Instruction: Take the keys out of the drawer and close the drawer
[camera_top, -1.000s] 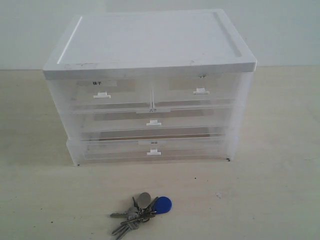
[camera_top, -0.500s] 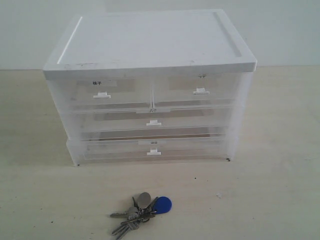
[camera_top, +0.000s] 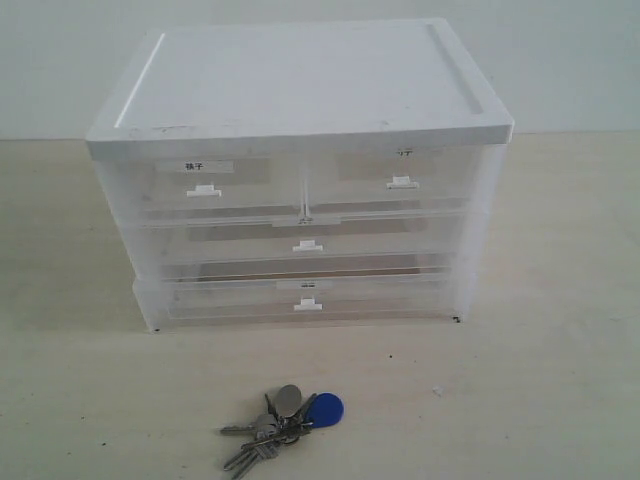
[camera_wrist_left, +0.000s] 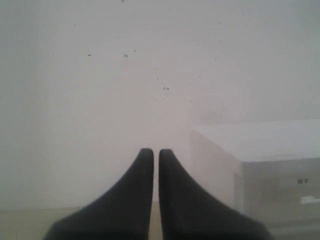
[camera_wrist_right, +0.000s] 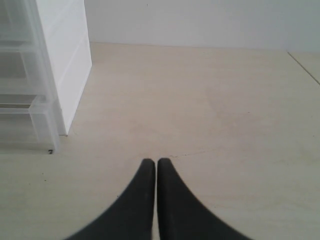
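The keys, a bunch of silver-grey keys with a round blue fob, lie on the table in front of the cabinet. The drawer is the top right half-width one, clear plastic with a faint label and a small white handle, and it sits flush in the cabinet. Neither gripper shows in the exterior view. My left gripper is shut on nothing, held in the air beside the cabinet's top corner. My right gripper is shut on nothing, above bare table to one side of the cabinet.
The white-topped cabinet stands mid-table with a bolder-labelled top left drawer and two full-width drawers below, all pushed in but the bottom one, which sticks out a little. A pale wall runs behind. The light wooden table stretches past the cabinet's side.
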